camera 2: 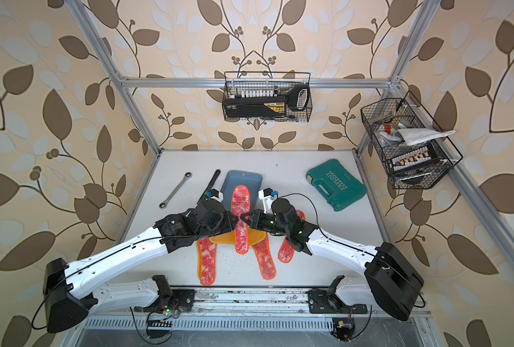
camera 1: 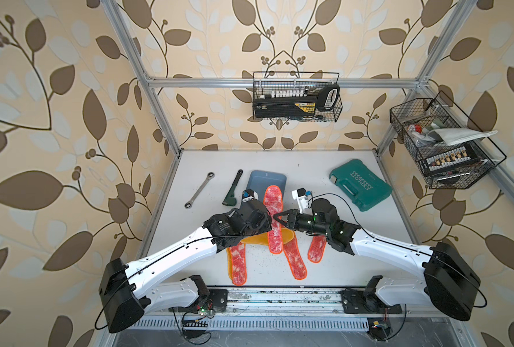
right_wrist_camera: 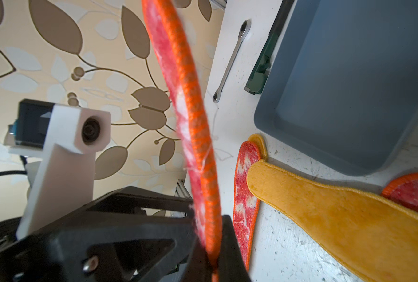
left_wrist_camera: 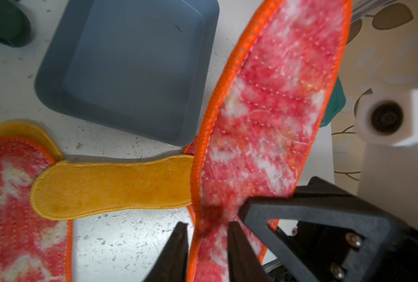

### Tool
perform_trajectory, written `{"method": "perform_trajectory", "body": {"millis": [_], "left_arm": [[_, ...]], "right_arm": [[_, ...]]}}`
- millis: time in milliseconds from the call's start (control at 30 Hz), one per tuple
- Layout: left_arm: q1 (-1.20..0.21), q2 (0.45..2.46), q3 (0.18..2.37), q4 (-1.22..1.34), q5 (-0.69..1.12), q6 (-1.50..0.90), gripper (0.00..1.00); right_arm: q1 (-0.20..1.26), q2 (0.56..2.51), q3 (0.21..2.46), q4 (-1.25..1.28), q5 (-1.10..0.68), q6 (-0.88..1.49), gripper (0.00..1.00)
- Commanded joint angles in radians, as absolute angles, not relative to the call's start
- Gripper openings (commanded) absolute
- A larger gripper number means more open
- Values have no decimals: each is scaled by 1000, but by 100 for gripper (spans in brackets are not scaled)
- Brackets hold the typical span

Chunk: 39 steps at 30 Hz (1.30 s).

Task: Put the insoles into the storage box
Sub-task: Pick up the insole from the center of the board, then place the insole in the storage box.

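Observation:
A red-white insole (camera 1: 272, 204) (camera 2: 240, 204) hangs above the table, its far end over the blue-grey storage box (camera 1: 261, 178) (camera 2: 243, 177). My right gripper (camera 1: 276, 217) (right_wrist_camera: 211, 244) is shut on this insole's orange edge (right_wrist_camera: 191, 97). My left gripper (camera 1: 269, 223) (left_wrist_camera: 208, 234) is open, its jaws standing either side of the same insole (left_wrist_camera: 264, 122). The box (left_wrist_camera: 129, 73) (right_wrist_camera: 349, 73) holds nothing inside. A yellow-face-up insole (camera 1: 258, 238) (left_wrist_camera: 110, 188) and three red-face-up ones (camera 1: 238, 264) (camera 1: 294, 261) (camera 1: 317, 249) lie on the table beneath the arms.
A ratchet wrench (camera 1: 199, 190) and a green pipe wrench (camera 1: 233, 189) lie left of the box. A teal tool case (camera 1: 359, 184) sits at the back right. Wire baskets (camera 1: 296, 96) (camera 1: 442, 141) hang on the frame.

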<state>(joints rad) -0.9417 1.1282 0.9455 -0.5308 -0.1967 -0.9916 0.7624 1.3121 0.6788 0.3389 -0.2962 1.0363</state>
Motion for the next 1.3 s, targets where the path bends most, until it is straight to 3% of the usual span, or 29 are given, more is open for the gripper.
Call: {"method": "perform_trajectory", "body": {"millis": [0,133,333,467,767,1267], "left_arm": [[-925,1074,996,-596,-267,-895,70],[-850,1040,1028,-665,-328,-793,82],[-630,1008,1000,-630,-167,-678,92],[-557,1028,1011,-631,-118,-625,98],[-491,1053,990,-652,-69,-606,99],[-440,1021,917,-647,-24,-627,99]], "right_arm": [[740,1316,718,328,-301,1026,0],[710,1371,763,291,-290,1043,0],[677,1542,897,270,-285,1081,0],[665,1686,998,265,-260,1150,0],[648,2019,1248,283,-272,1258,0],[605,2259,1497,187,-281,1244,0]]}}
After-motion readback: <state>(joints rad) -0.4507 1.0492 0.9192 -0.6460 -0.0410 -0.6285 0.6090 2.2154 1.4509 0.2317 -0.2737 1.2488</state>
